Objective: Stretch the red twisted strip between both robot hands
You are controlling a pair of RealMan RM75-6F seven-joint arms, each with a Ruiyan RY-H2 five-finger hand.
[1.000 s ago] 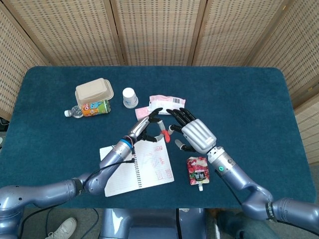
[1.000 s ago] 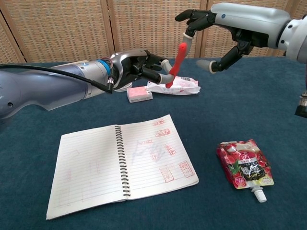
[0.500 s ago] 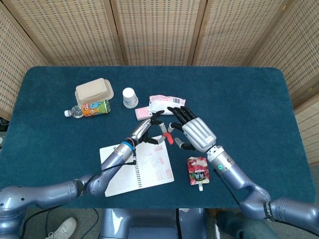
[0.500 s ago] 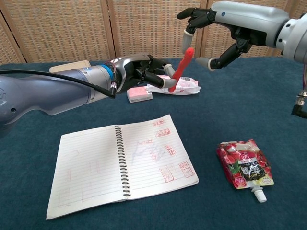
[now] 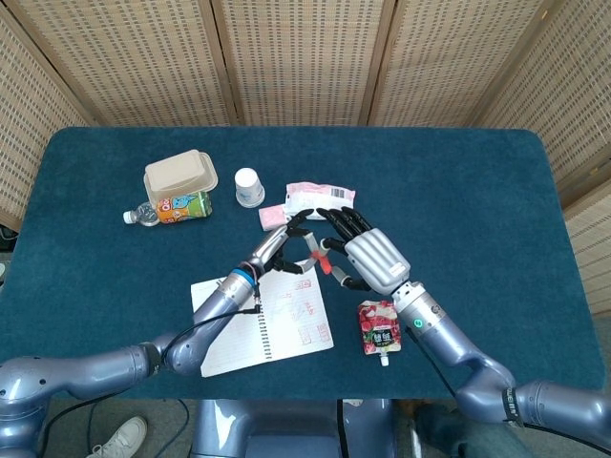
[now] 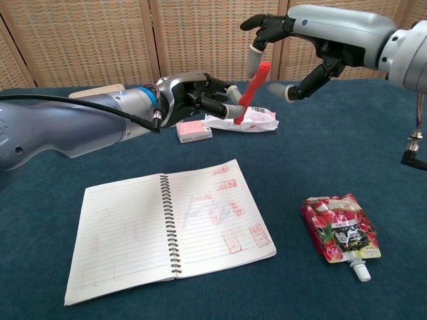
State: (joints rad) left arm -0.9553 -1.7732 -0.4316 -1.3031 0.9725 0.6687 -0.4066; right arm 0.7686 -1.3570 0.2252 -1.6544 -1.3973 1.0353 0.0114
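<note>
- The left hand [image 6: 193, 97], reaching in from the left edge of the chest view, pinched the lower end of the red strip [image 6: 251, 92] between curled fingers, at upper centre of the frame, above the table [image 6: 373, 153].
- The strip slanted up and to the right from that pinch, its free top end lying just beside the fingertips [image 6: 254, 52] of the right hand [image 6: 300, 40], which hung from the upper right.
- The right hand's fingers stood apart and held nothing; whether a fingertip actually touched the strip could not be told from either view.
- In the head view the two hands [image 5: 282, 250] [image 5: 368, 256] met at mid-frame, with the strip [image 5: 321, 260] showing as a short red sliver between them, above the top edge of the notebook [image 5: 277, 324].
- Doing this step well appeared to call for the right hand to close thumb and finger on the top end before any pulling, since a loose grip would likely let the strip slip free.
- The left hand would need to keep its pinch firm, and the pull should probably run along the strip's own slant, not sideways.
- A pouch [image 6: 339, 230], a wrapper [image 6: 250, 120] and a small pink packet [image 6: 194, 131] lay below on the table, apart from the strip.
</note>
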